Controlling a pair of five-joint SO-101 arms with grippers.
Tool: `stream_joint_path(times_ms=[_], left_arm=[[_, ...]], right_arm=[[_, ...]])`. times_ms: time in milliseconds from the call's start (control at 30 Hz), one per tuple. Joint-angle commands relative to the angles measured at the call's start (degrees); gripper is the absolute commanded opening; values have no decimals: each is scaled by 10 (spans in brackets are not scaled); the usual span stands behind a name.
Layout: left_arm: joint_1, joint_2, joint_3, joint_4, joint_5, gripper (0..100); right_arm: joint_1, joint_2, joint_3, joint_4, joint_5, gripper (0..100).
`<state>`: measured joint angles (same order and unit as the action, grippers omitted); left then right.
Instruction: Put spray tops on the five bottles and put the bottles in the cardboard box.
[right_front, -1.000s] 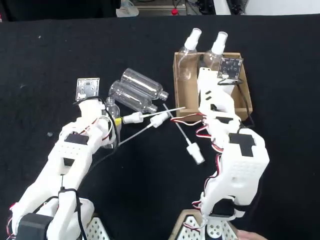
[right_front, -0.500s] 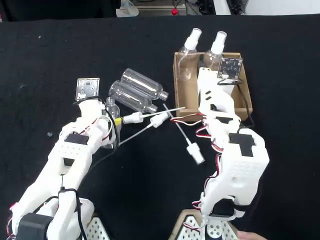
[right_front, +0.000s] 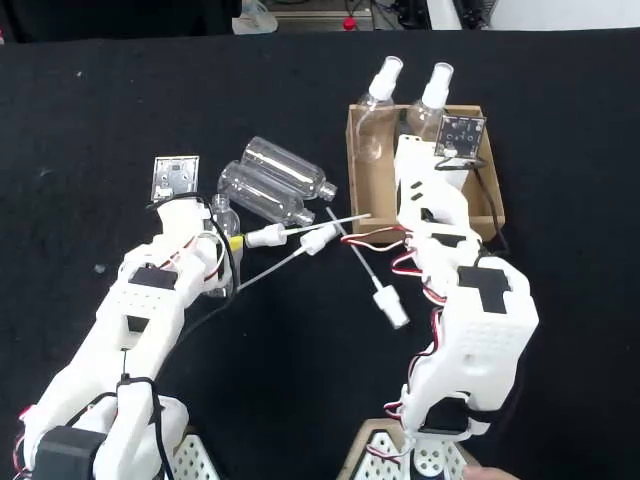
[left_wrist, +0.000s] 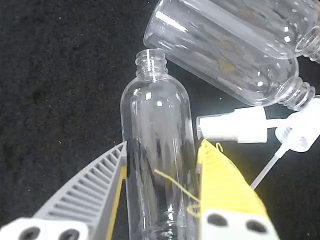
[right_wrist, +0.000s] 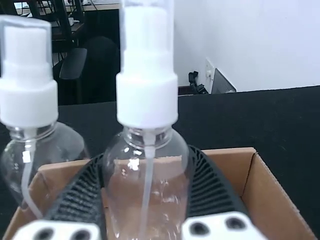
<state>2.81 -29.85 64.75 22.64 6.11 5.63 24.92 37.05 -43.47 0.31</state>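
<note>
Nearest on the black worktop (right_front: 560, 300), about its middle, lies a loose spray top (right_front: 392, 305), its thin tube running toward the far edge. Just beyond, toward the left edge, the left gripper (left_wrist: 162, 147) stands part open around an uncapped bottle (left_wrist: 157, 115). Its grey finger (left_wrist: 100, 180) and yellow finger (left_wrist: 220, 185) stand on either side of the clear body, and the open neck points away from the arm. Right beside the yellow finger lie two more spray tops (right_front: 266, 237) (right_front: 319, 239), close together, one tube trailing back toward the near edge, the other toward the box. Past them are two bare bottles (right_front: 265, 195) (right_front: 288, 167), lying side by side and touching, with the first bottle's neck just by the nearer one.

Farther off, toward the far edge and right of the middle, stands the cardboard box (right_front: 354, 170). The right gripper (right_wrist: 146, 157) reaches into it, its black fingers (right_wrist: 80, 195) closed against both sides of an upright capped bottle (right_wrist: 125, 170), which stands inside the box and carries a white spray top (right_wrist: 146, 95). A second capped bottle (right_wrist: 30, 145) stands upright just beside it, in the box's far left corner.

No print shows legibly on the bottles or the box. Compared with the pictures from a second ago, both arms, every bottle and every spray top sit exactly where they were.
</note>
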Motion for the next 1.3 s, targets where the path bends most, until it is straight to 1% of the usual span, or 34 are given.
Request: stream_joint_path(times_ms=[0,567,633,733,800,1267], left_arm=[[-7,-6,-3,-5,4,216],[-7,-6,-3,-5,4,216],[-7,-6,-3,-5,4,216],[-7,-6,-3,-5,4,216],[-7,-6,-3,-5,4,216],[-7,-6,-3,-5,4,216]], right_arm=[[-4,0,-22,-14,0,16],[-4,0,-22,-14,0,17],[-4,0,-22,-14,0,35],[-4,0,-21,-14,0,117],[-4,0,-21,-14,0,142],[-11,-1,-13,-15,0,141]])
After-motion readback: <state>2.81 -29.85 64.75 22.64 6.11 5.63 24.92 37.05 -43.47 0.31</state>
